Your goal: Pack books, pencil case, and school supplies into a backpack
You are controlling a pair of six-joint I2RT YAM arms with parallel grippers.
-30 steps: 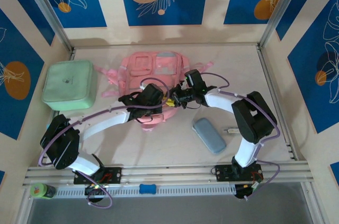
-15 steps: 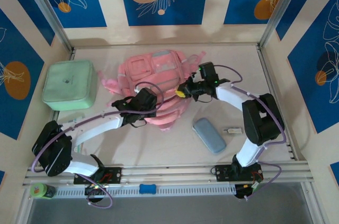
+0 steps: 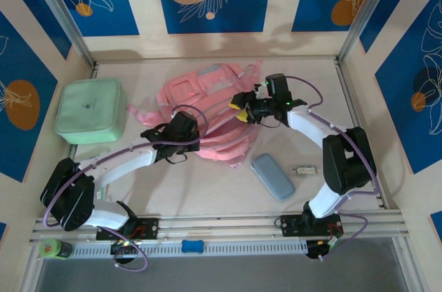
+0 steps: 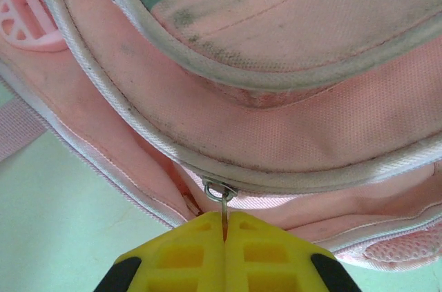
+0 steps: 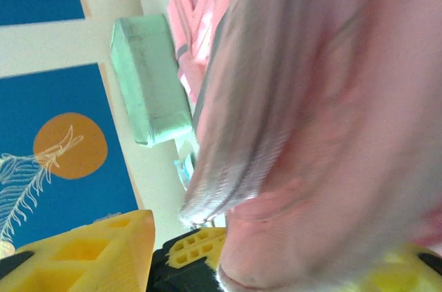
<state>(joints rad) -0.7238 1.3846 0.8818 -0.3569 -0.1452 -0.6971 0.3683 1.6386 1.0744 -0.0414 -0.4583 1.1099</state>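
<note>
Pink woven backpack (image 4: 311, 119); thin metal zip-pull (image 4: 223, 201)

The backpack (image 4: 290, 119) is made of matt woven cloth; its zip pull (image 4: 219, 190) is seen as shiny metal.
</note>
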